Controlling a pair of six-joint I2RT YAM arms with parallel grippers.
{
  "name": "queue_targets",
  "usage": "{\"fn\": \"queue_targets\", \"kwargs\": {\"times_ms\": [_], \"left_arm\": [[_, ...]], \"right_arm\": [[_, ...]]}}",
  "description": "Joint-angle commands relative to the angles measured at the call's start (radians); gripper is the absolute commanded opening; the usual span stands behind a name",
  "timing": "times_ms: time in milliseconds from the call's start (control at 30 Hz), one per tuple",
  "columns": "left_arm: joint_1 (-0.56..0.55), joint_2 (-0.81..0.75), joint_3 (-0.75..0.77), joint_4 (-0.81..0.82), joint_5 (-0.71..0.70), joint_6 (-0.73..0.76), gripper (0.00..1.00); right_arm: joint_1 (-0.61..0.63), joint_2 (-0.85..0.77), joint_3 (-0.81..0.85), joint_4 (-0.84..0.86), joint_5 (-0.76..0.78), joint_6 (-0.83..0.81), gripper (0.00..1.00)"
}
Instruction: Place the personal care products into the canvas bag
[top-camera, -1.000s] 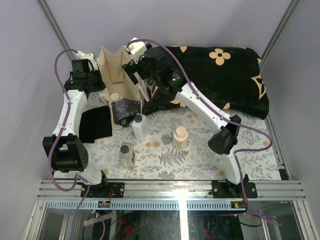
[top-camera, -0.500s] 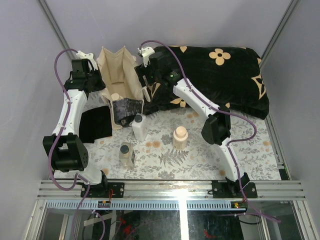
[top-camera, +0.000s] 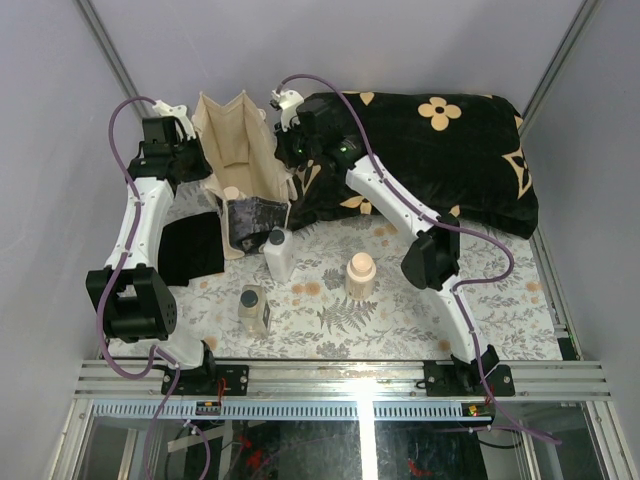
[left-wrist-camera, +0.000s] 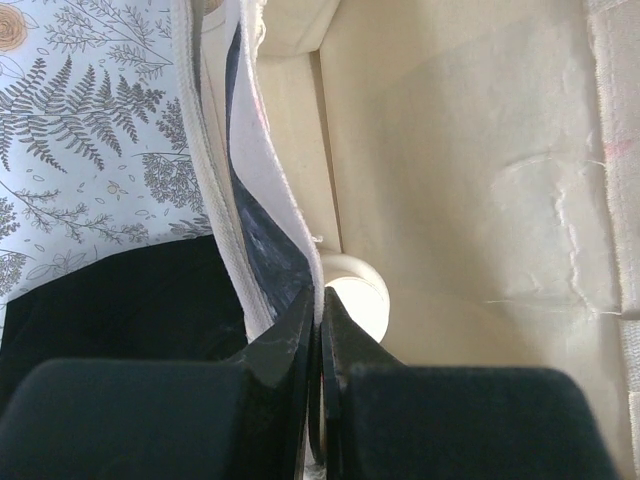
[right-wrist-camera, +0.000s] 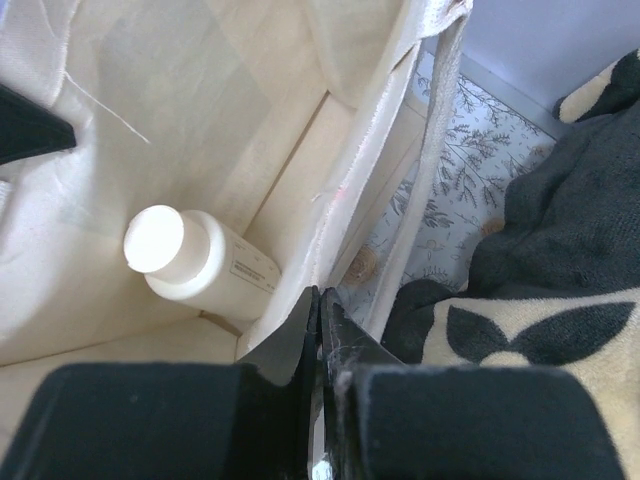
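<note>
Canvas bag (top-camera: 228, 130): held open.
Left gripper (left-wrist-camera: 318, 300): clenched on rim.
Right gripper (right-wrist-camera: 318, 298): clenched on rim.
Risk: thin fabric may slip, mouth sags.

Overhead view: bright, even, diffuse light, sharp throughout, only faint soft shadows on the tablecloth (top-camera: 490, 290); one white glare streak on the glass panel (top-camera: 368, 430) at the bottom edge. Wrist views: gripper fingers (left-wrist-camera: 285, 350) close, dark and blurred; canvas bag (right-wrist-camera: 200, 90) interior brightly lit, round beige bottle (right-wrist-camera: 215, 275) cap overexposed.
</note>
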Motion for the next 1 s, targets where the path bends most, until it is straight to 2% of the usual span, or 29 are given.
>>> {"fn": "queue_targets", "kwargs": {"times_ms": [0,200,433,633,667,700,733,800,900,967], "left_arm": [[0.008,0.004,0.047,-0.008,0.027,-0.016,0.00],[0.004,-0.019,0.110,-0.084,0.064,-0.055,0.00],[-0.002,-0.031,0.190,-0.163,0.066,-0.061,0.00],[-0.003,-0.030,0.176,-0.169,0.070,-0.062,0.00],[-0.003,-0.029,0.166,-0.168,0.071,-0.063,0.00],[-0.002,-0.031,0.155,-0.165,0.068,-0.063,0.00],[-0.003,-0.034,0.144,-0.160,0.063,-0.061,0.00],[-0.003,-0.040,0.123,-0.148,0.051,-0.060,0.00],[-0.002,-0.041,0.111,-0.138,0.038,-0.056,0.00],[-0.002,-0.037,0.112,-0.139,0.026,-0.054,0.00]], "right_arm": [[0.001,-0.056,0.143,-0.043,0.006,-0.019,0.00],[-0.025,-0.137,0.108,-0.041,0.033,-0.003,0.00],[-0.024,-0.112,0.171,-0.025,0.031,0.008,0.00],[-0.024,-0.127,0.144,0.003,0.008,0.028,0.00],[-0.024,-0.132,0.137,-0.003,0.006,0.030,0.06],[-0.024,-0.138,0.128,-0.009,0.006,0.029,0.18],[-0.023,-0.148,0.118,-0.018,0.005,0.022,0.36],[-0.023,-0.175,0.092,-0.034,0.023,0.003,0.58],[-0.023,-0.225,0.046,-0.081,0.089,-0.036,0.80],[-0.023,-0.253,0.042,-0.152,0.165,-0.057,0.90]]}}
